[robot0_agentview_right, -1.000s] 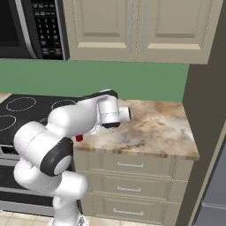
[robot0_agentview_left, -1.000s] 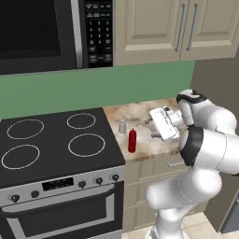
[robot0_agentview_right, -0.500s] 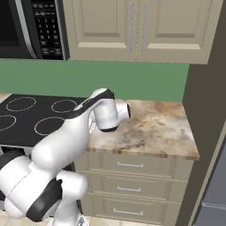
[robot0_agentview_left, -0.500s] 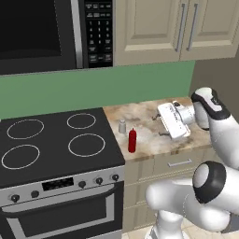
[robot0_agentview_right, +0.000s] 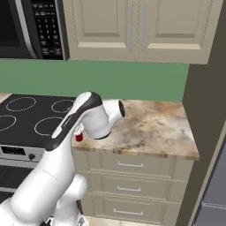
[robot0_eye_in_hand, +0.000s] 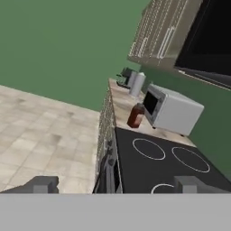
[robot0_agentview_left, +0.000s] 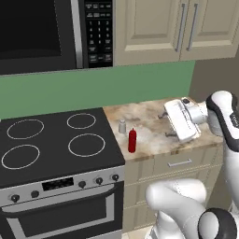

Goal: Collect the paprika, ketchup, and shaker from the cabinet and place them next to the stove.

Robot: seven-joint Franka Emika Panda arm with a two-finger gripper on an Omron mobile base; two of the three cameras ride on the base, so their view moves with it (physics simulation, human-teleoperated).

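**Stock beside stove, hand free**

Hand (robot0_agentview_left: 166,125): released, holding nothing, over the desk (robot0_agentview_left: 154,116), right of the bottles. Ketchup (robot0_agentview_left: 132,140): one, upright, near desk front, just beside stove (robot0_agentview_left: 56,144). Shaker (robot0_agentview_left: 122,126): one, upright, behind ketchup. Brown jar (robot0_eye_in_hand: 135,116), likely paprika: one, across the stove, well away from the hand.

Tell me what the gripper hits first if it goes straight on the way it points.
The open gripper points across the stove. The way over it looks free; first in line is probably the brown jar beside the toaster oven, though depth is unclear.
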